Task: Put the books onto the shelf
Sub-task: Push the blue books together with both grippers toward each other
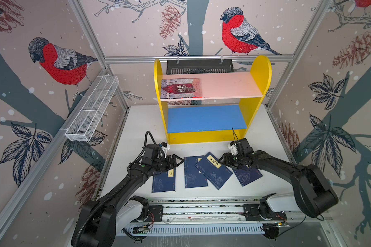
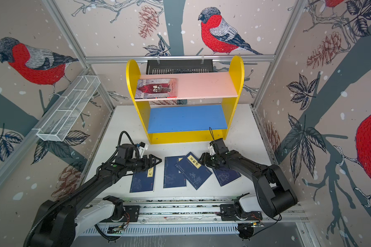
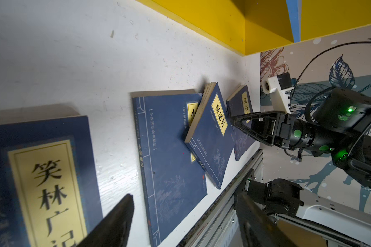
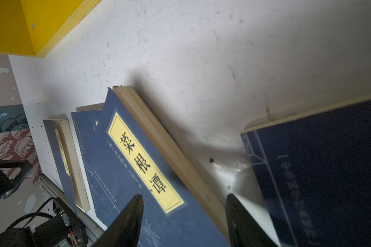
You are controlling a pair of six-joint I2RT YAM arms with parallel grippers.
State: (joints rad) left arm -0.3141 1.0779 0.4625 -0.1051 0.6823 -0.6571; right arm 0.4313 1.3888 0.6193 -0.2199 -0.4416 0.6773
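Four navy books (image 1: 190, 177) on surface (image 1: 141, 124), 6 o'clock; illustrated book (image 1: 180, 88) on shelf (image 1: 260, 70), 12 o'clock. My left claw (image 1: 179, 161) wide, right claw (image 1: 223, 160) wide.

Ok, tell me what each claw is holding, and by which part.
Nothing. The left claw and right claw both stand open over the blue books.

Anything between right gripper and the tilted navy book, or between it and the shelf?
Nothing visible. The open right gripper is at the tilted navy book, fingers either side of its page edge. Table up to the shelf is bare; blue lower board empty; the illustrated book covers only the pink upper board's left end.
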